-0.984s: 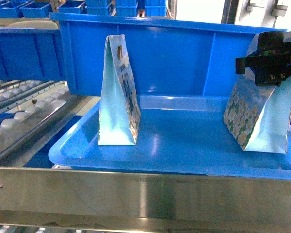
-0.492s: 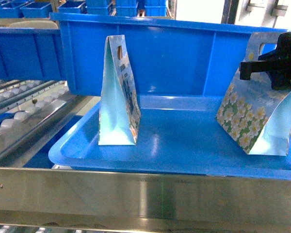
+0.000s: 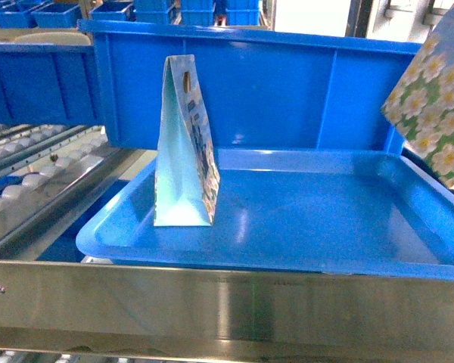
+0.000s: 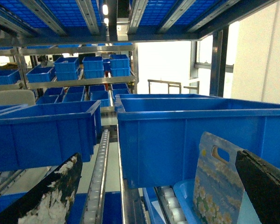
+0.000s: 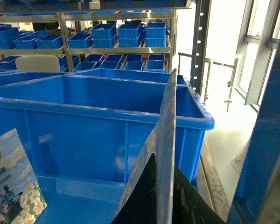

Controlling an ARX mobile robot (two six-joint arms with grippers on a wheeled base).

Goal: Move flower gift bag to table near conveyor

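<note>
**Flower bag lifted clear of the tray**

Since the earlier frames the flower gift bag has risen off the blue tray, where it stood at the right end, and now hangs tilted at the right edge of the head view, above the tray's right rim and partly cut off by the frame. The black right gripper that was seen clamped near its top has gone out of the head view. From the right wrist camera, the bag's thin edge runs upward out of the dark jaws, which are closed on it low in the picture.

A second gift bag stands upright on the left part of the tray, in front of a large blue bin. The conveyor with its white rollers lies to the left of the tray.

The left gripper hovers with its jaws spread wide, one finger at each lower corner of the left wrist view, nothing between them; the second bag shows just left of the right finger.
</note>
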